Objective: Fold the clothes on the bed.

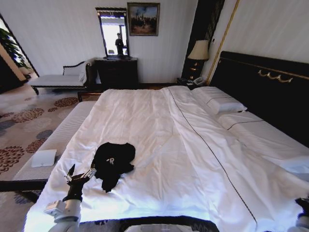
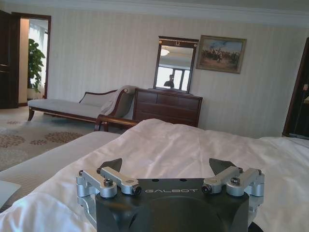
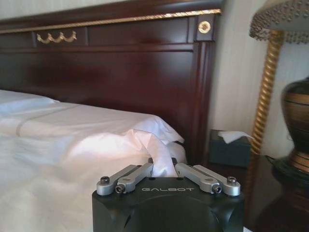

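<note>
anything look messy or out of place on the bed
Yes: the black T-shirt lies crumpled in a heap near the foot of the bed, lettering partly hidden, on an otherwise smooth white duvet. The left gripper hovers open beside it. The right gripper is at the bed's near side, toward the headboard.
</note>
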